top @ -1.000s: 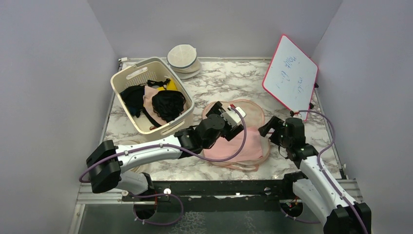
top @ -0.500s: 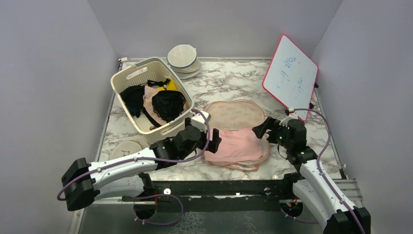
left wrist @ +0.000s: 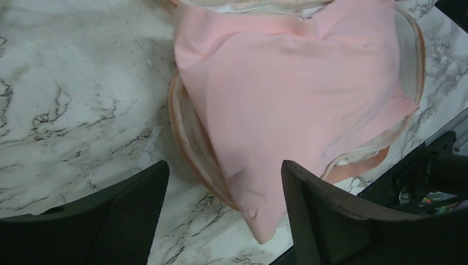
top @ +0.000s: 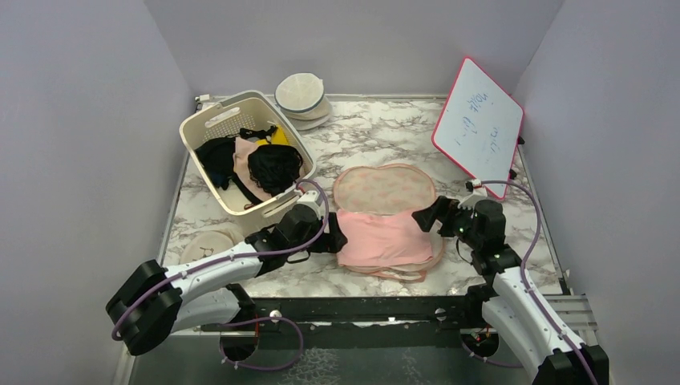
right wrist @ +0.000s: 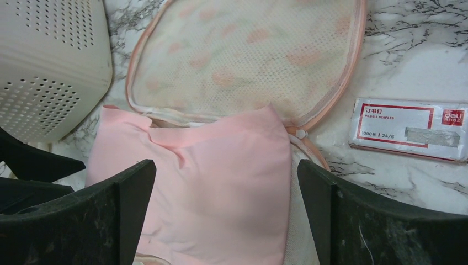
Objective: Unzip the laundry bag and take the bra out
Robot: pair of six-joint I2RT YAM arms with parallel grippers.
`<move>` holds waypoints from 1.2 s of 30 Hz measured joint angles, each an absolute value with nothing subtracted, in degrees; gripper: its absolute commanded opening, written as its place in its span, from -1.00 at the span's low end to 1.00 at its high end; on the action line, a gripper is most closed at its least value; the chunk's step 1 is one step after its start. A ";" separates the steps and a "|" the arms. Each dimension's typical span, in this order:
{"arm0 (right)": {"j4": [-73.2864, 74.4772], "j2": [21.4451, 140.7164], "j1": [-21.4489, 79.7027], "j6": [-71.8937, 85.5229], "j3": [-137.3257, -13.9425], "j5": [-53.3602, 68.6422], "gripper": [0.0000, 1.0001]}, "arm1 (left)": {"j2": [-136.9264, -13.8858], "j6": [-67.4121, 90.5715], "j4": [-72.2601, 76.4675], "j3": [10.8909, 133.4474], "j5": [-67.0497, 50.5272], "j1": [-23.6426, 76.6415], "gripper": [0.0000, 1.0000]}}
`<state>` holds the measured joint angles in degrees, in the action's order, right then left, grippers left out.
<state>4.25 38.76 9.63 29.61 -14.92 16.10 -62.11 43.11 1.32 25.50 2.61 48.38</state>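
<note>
Top external view: you are looking down on a white marble-patterned table. A cream slotted plastic basket stands at its far left, and every place below is given from that basket.
Laundry bag: the peach-orange two-lobed zip case lies just right of the basket. It is unzipped, with its printed mesh lid folded back flat and the lower half on the near side.
Bra: the plain pale pink soft-fabric bra lies on the open lower half of the bag, right of the basket's near corner. In the left wrist view one corner of the bra reaches past the bag's rim onto the marble.
Left claw: your left gripper sits low by the basket's near right corner, just beside the bra's edge. Its jaws are spread wide and pinch nothing.
Right claw: your right gripper is on the side of the bag away from the basket. Its jaws are spread wide towards the bra, with nothing between them.
Basket contents: black lacy garments lie inside.
Round cases: cream-white domed cases are stacked just behind the basket.
Whiteboard: a red-framed whiteboard leans well to the right of the basket, beyond the bag.
Staples box: a small white-and-red box lies just beside the bag lid, on the side away from the basket.
</note>
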 measured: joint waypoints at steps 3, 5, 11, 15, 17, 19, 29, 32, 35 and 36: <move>3.68 38.74 9.63 29.54 -14.83 16.56 0.94 | -62.72 43.99 2.55 25.26 1.89 48.38 -0.15; 3.27 39.24 9.63 29.47 -14.83 16.88 0.93 | -63.57 44.34 3.44 25.45 1.78 48.42 -0.23; 3.01 41.25 9.63 29.30 -14.83 17.52 0.91 | -67.48 44.45 3.90 27.42 4.03 51.66 -0.29; 2.94 41.23 9.63 29.23 -14.83 17.69 0.90 | -69.54 44.71 4.49 28.03 5.13 52.27 -0.29; 2.92 41.23 9.63 29.23 -14.83 17.72 0.90 | -70.48 45.19 4.64 28.03 5.67 52.27 -0.26; 2.92 41.23 9.63 29.23 -14.83 17.72 0.90 | -71.26 45.71 4.75 28.03 6.02 52.27 -0.13; 2.90 41.21 9.63 29.23 -14.83 17.96 0.88 | -72.99 47.86 8.73 27.20 6.74 52.62 -0.45; 2.87 41.21 9.63 29.23 -14.83 18.09 0.88 | -74.56 48.23 10.20 27.20 6.74 52.62 -0.78; 2.83 41.21 9.63 29.23 -14.83 18.22 0.87 | -74.91 48.51 11.05 27.20 6.70 52.62 -0.97; 2.83 41.21 9.63 29.23 -14.83 18.31 0.87 | -74.83 48.51 11.20 27.22 6.70 52.64 -1.00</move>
<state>2.83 41.21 9.63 29.23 -14.83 18.31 -74.83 48.51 11.20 27.22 6.70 52.64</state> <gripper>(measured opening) 0.941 0.078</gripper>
